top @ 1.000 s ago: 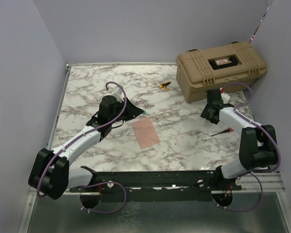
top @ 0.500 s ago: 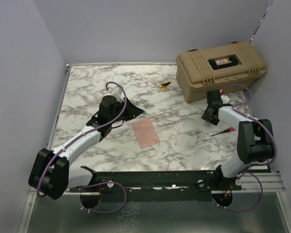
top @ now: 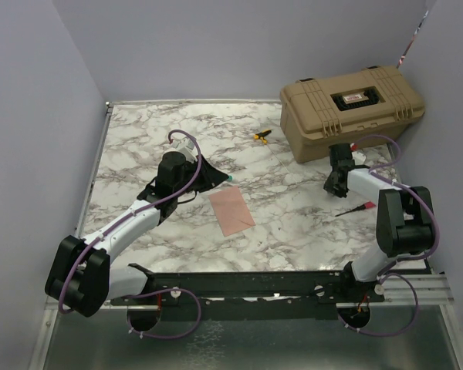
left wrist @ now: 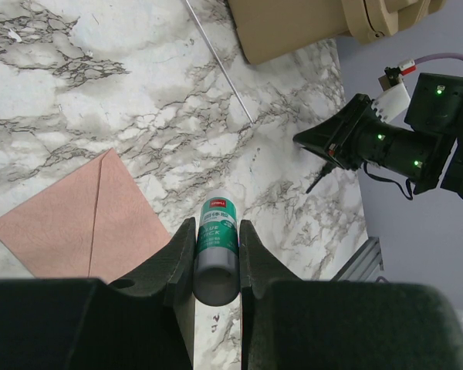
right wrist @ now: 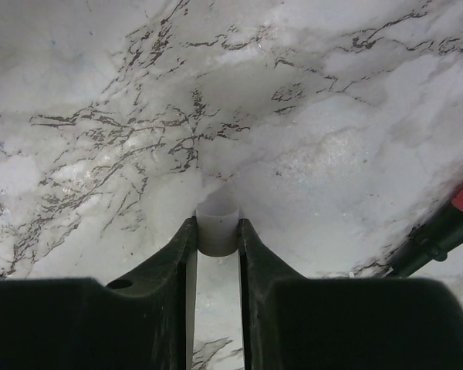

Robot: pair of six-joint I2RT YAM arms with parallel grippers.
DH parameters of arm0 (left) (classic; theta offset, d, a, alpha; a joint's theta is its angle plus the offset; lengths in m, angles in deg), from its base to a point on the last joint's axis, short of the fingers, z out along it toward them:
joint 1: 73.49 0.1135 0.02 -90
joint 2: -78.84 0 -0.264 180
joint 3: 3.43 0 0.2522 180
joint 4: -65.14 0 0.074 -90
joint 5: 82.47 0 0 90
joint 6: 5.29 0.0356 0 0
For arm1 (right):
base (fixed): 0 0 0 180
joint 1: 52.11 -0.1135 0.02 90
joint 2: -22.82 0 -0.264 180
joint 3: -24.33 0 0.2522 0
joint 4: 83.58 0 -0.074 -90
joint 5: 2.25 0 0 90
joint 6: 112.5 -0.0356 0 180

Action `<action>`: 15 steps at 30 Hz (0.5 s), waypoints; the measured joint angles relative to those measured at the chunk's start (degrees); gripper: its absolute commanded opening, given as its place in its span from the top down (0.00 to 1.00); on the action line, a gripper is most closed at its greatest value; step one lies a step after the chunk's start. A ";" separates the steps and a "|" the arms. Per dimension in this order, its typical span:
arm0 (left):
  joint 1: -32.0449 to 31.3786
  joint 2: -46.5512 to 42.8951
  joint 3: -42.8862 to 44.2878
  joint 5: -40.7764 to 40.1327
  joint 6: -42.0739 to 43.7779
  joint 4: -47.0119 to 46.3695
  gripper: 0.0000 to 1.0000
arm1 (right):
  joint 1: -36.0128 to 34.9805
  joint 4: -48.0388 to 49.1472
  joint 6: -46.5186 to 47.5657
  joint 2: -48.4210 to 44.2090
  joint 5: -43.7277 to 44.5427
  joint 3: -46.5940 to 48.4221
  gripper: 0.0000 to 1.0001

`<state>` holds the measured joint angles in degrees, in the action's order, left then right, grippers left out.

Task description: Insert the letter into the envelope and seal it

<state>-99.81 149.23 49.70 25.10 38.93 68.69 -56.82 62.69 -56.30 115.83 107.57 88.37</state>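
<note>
Over the last second only my right arm moved. Its elbow folded up and drew in toward its base, and my right pincer [top: 335, 182] drifted a little farther from my left one. It stayed low over the marble tabletop [top: 139, 131]. My left arm and the paper did not shift at all.

My left pincer [left wrist: 216, 223] was closed on a green-labelled glue stick [left wrist: 216, 240], which pointed out past the fingertips. My right pincer was clamped narrowly on a small pale cylinder [right wrist: 217, 230]. I took this for the stick's cap, though I could not be sure. I also could not tell whether the far end of the stick was bare.

The envelope [left wrist: 77, 223] lay flat just beside my left pincer, slightly to its near side, with a crease running from its point. Only this one salmon sheet showed. The letter was not visible as a separate sheet, so I judged it was already inside. Whether the flap was stuck down I could not tell.

A red-and-black tool [right wrist: 446, 222] lay just off to one side of my right pincer, and a tan hard case [top: 351, 108] stood beyond it.

To me, the right arm reaching down and closing meant it was taking hold of the small pale cylinder, so picking that up looked like the step in hand.
</note>
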 measured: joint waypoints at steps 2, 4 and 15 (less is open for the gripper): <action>0.00 -0.07 -0.07 0.00 0.02 0.00 1.00 | 0.17 0.11 0.04 0.00 -0.44 0.00 0.85; 0.00 -0.33 -0.24 0.00 0.20 0.04 1.00 | 0.33 0.13 -0.04 -0.07 -1.49 0.00 0.86; 0.00 -1.44 -0.63 -0.04 0.90 0.00 1.00 | 0.55 -5.53 -2.84 -6.97 -29.31 -1.77 0.90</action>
<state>-99.81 147.78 49.07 25.05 39.83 68.69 -56.27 57.16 -59.15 108.86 78.26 86.60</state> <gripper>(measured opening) 0.199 0.220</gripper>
